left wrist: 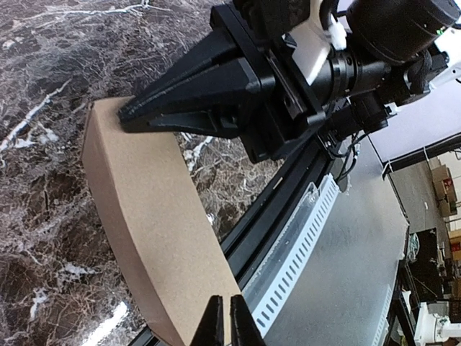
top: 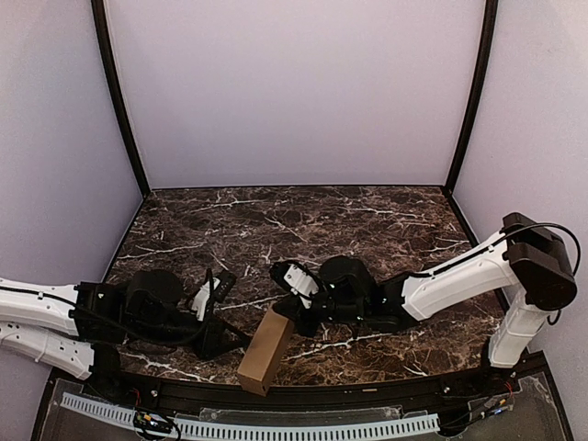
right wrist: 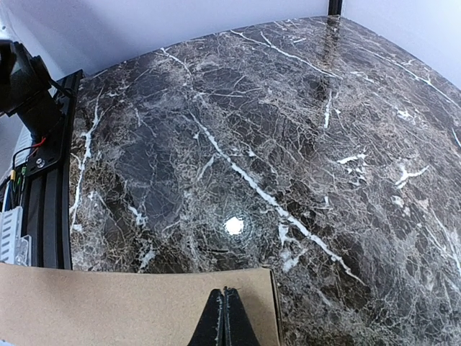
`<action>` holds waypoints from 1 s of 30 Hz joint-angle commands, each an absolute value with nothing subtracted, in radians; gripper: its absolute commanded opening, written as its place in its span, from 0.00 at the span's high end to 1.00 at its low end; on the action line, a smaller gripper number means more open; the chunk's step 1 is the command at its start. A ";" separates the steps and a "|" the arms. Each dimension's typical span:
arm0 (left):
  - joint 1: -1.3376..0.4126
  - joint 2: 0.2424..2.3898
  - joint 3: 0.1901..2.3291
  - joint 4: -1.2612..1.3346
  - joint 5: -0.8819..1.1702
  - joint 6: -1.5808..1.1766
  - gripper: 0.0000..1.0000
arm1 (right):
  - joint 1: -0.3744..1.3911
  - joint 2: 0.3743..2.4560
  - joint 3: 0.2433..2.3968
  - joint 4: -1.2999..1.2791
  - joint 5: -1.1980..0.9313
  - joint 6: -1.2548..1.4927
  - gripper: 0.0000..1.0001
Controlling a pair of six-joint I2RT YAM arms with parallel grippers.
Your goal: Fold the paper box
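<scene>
High rear overview; two close wrist views; common paper box point(top: 265, 353)

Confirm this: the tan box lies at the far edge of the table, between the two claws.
Wrong in one point. The paper box lies at the near edge of the table, not the far one, as the top external view shows. It does lie between the left claw and the right claw.

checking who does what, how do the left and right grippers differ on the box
The left gripper sits toward the near end of the paper box, the right gripper at its far end. The right gripper's tips rest on the top face; the left gripper meets a long edge. Both have fingers nearly together.
</scene>
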State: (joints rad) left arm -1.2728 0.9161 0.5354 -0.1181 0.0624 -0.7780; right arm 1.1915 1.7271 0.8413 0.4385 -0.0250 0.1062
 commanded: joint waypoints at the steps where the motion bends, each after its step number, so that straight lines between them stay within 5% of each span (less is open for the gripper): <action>1: -1.273 0.961 0.600 -0.307 -0.051 -0.710 0.95 | 1.202 1.707 0.786 0.257 -0.003 0.110 1.00; 13: -1.273 1.298 0.728 -0.167 0.097 -0.684 0.99 | 1.255 1.577 0.677 0.190 0.124 0.146 1.00; 30: -1.273 1.354 0.915 -0.341 -0.009 -0.614 0.98 | 1.257 1.149 0.669 -0.141 0.073 0.155 1.00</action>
State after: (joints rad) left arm -1.2724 1.3613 0.8612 -0.2375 0.0616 -0.6510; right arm 1.2484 1.2308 0.6735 0.0345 0.1280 0.1341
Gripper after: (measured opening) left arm 0.012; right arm 0.001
